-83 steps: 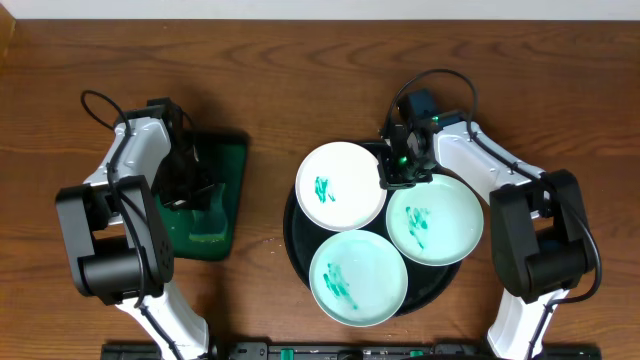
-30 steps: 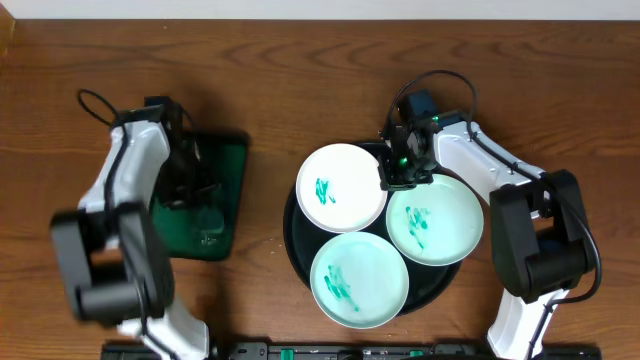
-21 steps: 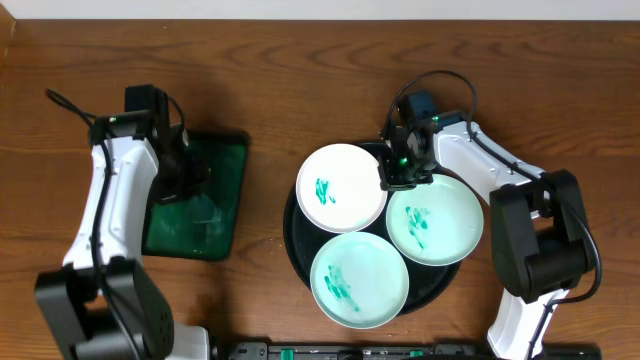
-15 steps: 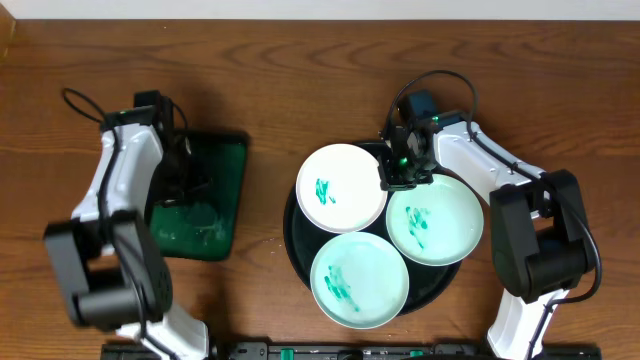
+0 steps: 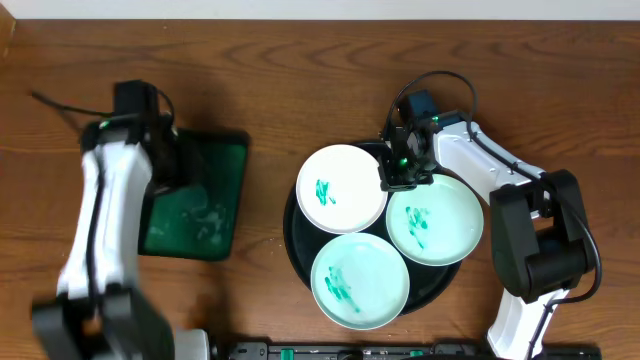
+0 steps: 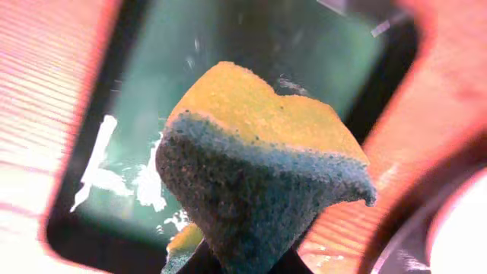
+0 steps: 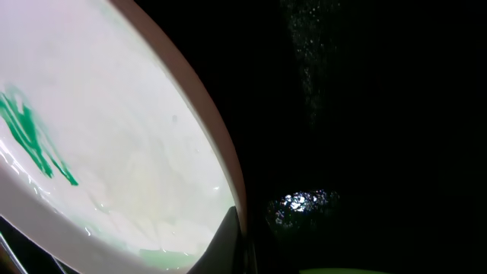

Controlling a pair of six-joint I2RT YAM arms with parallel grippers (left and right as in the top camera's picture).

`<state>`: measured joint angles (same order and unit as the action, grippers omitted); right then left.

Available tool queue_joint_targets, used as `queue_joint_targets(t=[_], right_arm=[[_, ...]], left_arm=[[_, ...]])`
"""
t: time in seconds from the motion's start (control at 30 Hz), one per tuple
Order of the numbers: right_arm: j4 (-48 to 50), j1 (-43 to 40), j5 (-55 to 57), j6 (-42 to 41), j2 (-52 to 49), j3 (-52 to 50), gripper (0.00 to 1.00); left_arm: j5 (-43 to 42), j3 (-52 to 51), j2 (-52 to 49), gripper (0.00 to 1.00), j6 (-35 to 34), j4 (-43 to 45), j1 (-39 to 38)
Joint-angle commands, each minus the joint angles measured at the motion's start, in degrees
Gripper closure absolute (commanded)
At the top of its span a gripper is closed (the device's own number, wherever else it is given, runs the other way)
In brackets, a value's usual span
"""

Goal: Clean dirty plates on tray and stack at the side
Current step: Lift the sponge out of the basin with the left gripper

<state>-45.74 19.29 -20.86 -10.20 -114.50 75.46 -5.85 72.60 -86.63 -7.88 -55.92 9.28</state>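
Observation:
Three dirty plates lie on the black tray (image 5: 291, 238): upper left (image 5: 340, 188), right (image 5: 435, 220) and front (image 5: 358, 278), each with teal smears. My right gripper (image 5: 400, 172) is shut on the right rim of the upper-left plate. The right wrist view shows a finger (image 7: 232, 240) over that plate's rim (image 7: 114, 137), with the tray (image 7: 365, 114) beside it. My left gripper (image 5: 170, 165) is shut on a yellow and dark green sponge (image 6: 259, 167) and holds it above the rectangular green tray (image 5: 215, 170).
The green tray (image 6: 228, 53) has white foam patches on its floor (image 6: 144, 183). The black tray's rim (image 6: 403, 236) shows at the lower right of the left wrist view. Both arm bases stand at the table's front edge.
My left arm has risen from the green tray with the sponge and swung about above it, ending further left and back. The right arm and the plates have not moved.

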Motion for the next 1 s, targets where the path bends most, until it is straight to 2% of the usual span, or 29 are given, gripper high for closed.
queue_joint_targets(t=[0.0,0.27,0.53,0.97], right_arm=[[0.0,0.2,0.0,1.3,-0.3,-0.2,0.99],[-0.2,0.2,-0.6,1.7,-0.3,-0.2,0.99],[-0.2,0.2,-0.6,2.2,-0.3,-0.2,0.99],[-0.2,0.2,-0.6,2.2,-0.3,-0.2,0.99]], left_arm=[[4.9,0.4,7.4,0.93,-0.7,0.2,-1.4],[11.4,0.4,16.7,0.93,2.6,6.3,-5.9],[13.0,0.4,16.2,0.93,4.8,10.5,-6.5],[13.0,0.4,15.5,0.93,5.0,11.1,-6.5]])
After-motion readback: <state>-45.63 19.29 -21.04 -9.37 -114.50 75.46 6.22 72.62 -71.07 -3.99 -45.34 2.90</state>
